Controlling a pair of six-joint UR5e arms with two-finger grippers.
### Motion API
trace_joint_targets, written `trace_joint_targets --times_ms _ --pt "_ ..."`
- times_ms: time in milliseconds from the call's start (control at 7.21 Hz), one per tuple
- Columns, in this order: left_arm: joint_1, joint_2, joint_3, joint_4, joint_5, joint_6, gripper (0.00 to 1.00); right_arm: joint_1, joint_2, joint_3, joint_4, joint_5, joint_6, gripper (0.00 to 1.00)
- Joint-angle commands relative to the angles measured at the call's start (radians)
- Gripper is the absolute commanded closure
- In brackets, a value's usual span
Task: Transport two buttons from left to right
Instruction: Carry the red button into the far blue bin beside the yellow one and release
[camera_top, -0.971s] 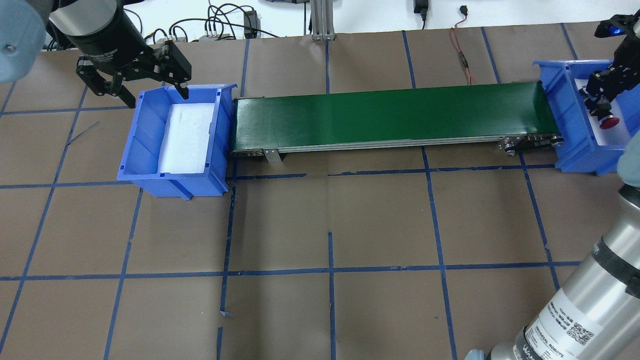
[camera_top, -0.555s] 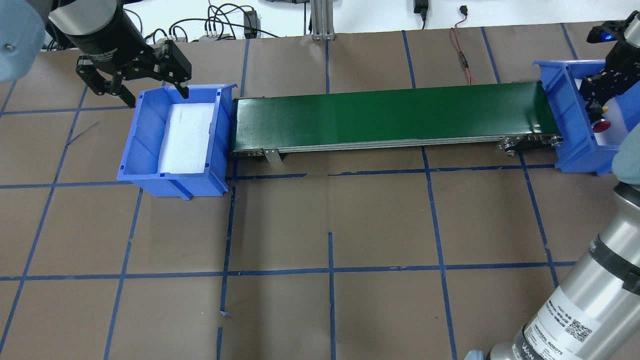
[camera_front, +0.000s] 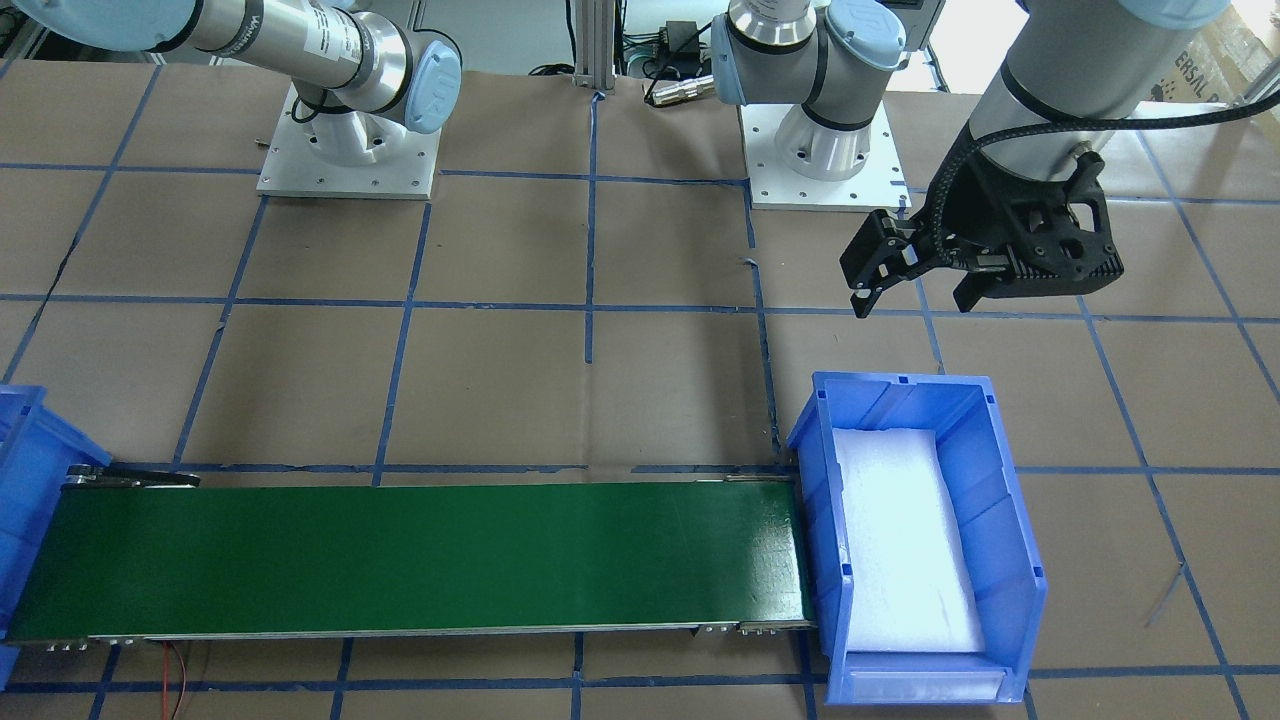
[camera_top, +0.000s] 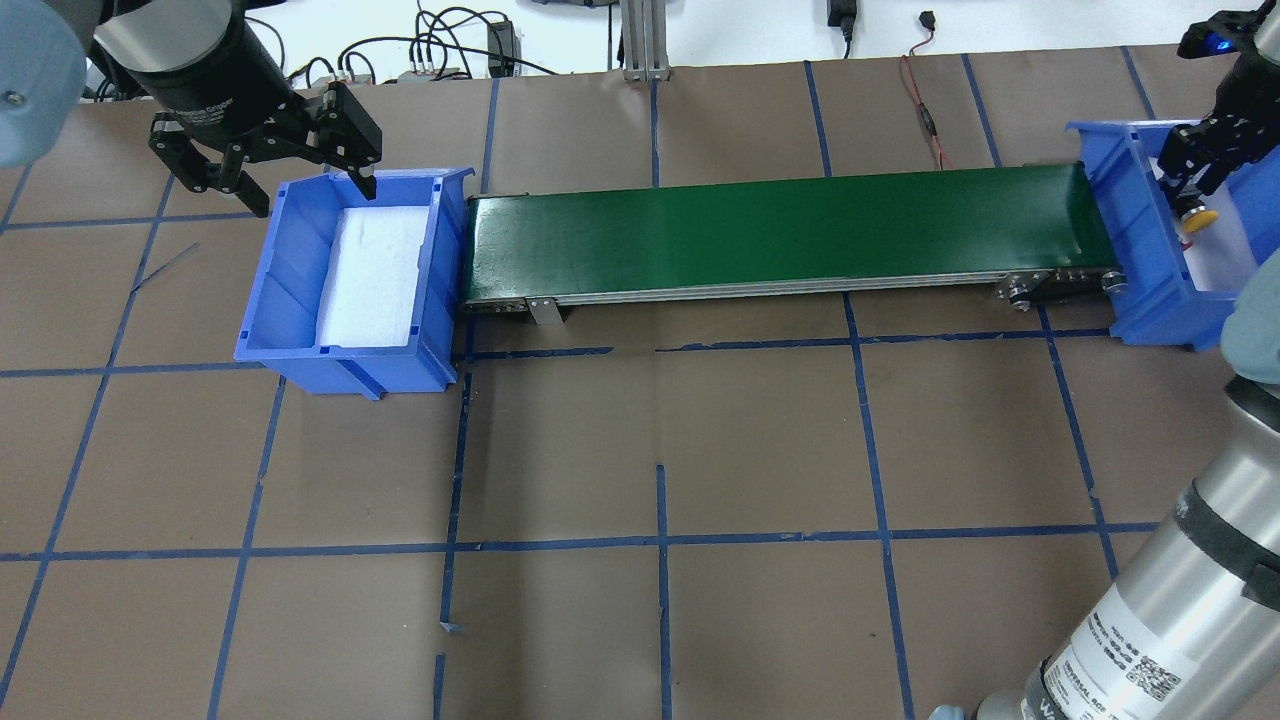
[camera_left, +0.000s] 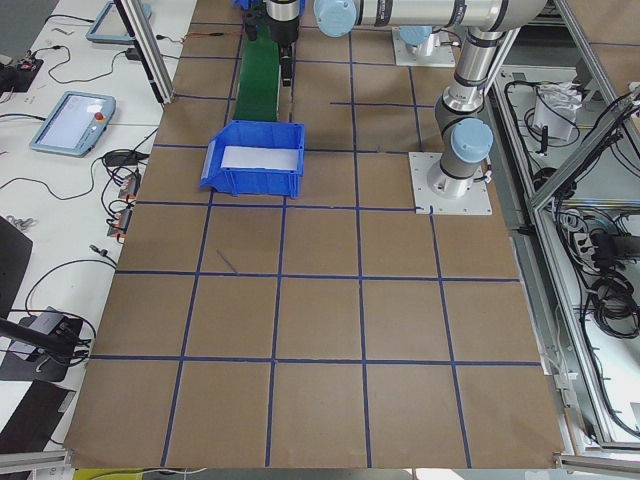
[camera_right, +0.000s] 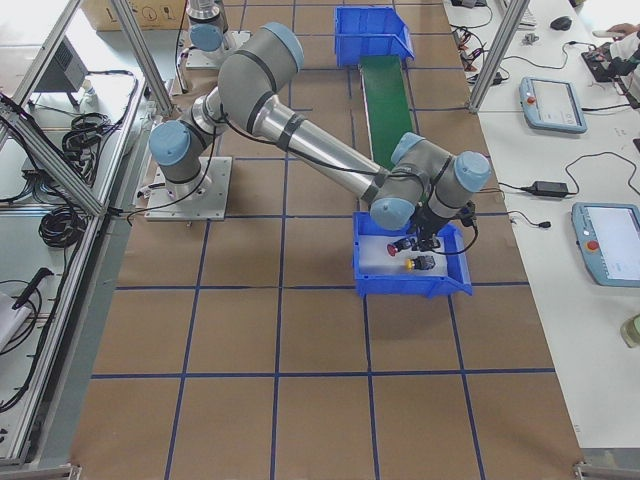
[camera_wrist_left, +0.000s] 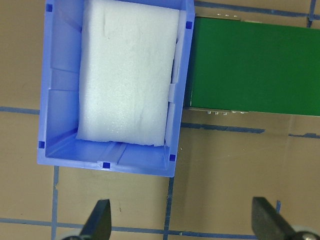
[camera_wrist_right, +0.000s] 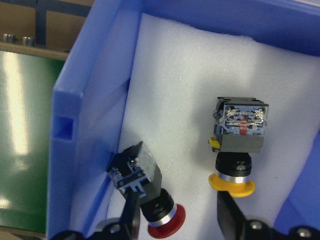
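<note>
Both buttons lie on white foam in the blue right bin (camera_wrist_right: 95, 75). In the right wrist view the red button (camera_wrist_right: 162, 220) lies by the bin wall beside the conveyor, and the yellow button (camera_wrist_right: 235, 165) lies next to it. My right gripper (camera_wrist_right: 176, 200) hovers over them, open and empty. In the overhead view my right gripper (camera_top: 1192, 165) is above the yellow button (camera_top: 1200, 216); the red one is hidden there. The exterior right view shows the red button (camera_right: 392, 249) and the yellow button (camera_right: 410, 265). My left gripper (camera_top: 310, 190) is open and empty high above the table.
A green conveyor belt (camera_top: 780, 230) runs between the two bins. The left bin (camera_wrist_left: 60, 100) holds only a white foam pad (camera_wrist_left: 127, 75). Cables lie along the table's far edge (camera_top: 440, 55). My right arm's forearm (camera_top: 1160, 600) crosses the near right corner.
My right gripper has risen and drawn back over the right bin. The red button that showed under it is now hidden in the overhead view, and the yellow button shows. My left arm has not moved.
</note>
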Motion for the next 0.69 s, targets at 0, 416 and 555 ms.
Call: trace_joint_targets --times_ms 0,416,555 --pt "0.000 -0.002 0.002 0.001 0.002 -0.003 0.00 0.002 -0.038 -0.003 0.021 -0.002 0.001 0.01" --pt "0.002 0.001 0.001 0.001 0.003 -0.006 0.00 0.102 -0.195 0.002 0.177 0.007 0.015 0.01" --pt "0.002 0.002 -0.001 0.001 0.006 -0.005 0.00 0.190 -0.257 0.013 0.207 0.007 0.067 0.01"
